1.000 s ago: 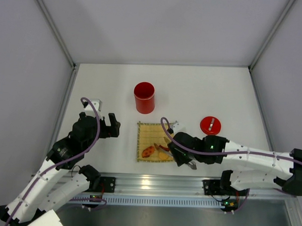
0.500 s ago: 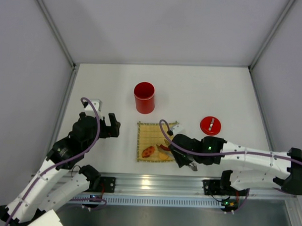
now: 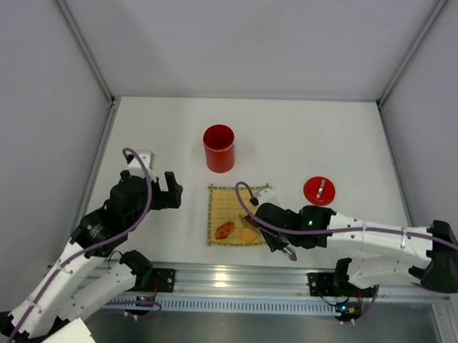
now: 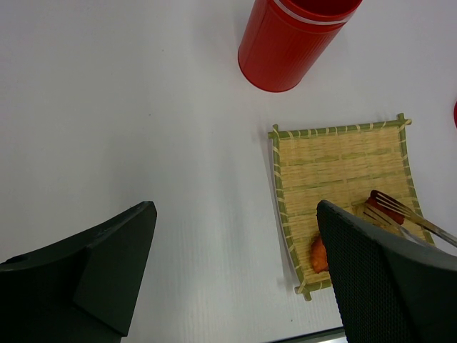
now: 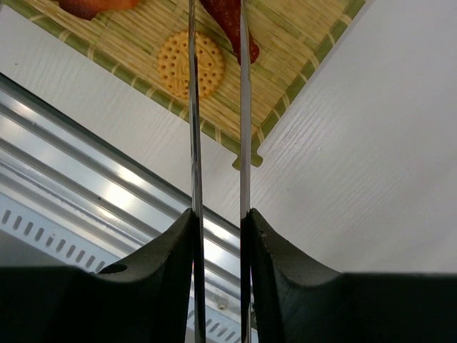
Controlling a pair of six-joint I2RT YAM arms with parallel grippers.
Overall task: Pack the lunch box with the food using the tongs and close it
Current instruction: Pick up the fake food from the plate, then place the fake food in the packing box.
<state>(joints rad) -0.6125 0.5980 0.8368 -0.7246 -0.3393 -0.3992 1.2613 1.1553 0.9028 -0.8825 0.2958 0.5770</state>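
Your right end effector (image 5: pixel 218 221) grasps the tongs (image 5: pixel 191 143), squeezing their arms, apparently to pinch the red slice (image 5: pixel 232 21) beside a yellow round (image 5: pixel 190 63) on the mat (image 4: pixel 343 153), lower centre of the top view. Your left end effector (image 4: pixel 235 246) hangs released at lower left, leaving the work clear. The box (image 3: pixel 218 148) stands open above the mat, its lid (image 3: pixel 319 190) right of the mat on the counter (image 3: pixel 328 137); no writing is legible.

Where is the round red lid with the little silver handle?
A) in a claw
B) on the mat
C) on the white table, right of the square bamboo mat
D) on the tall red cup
C: the round red lid lies on the white table right of the square bamboo mat; the tall red cup stands open.
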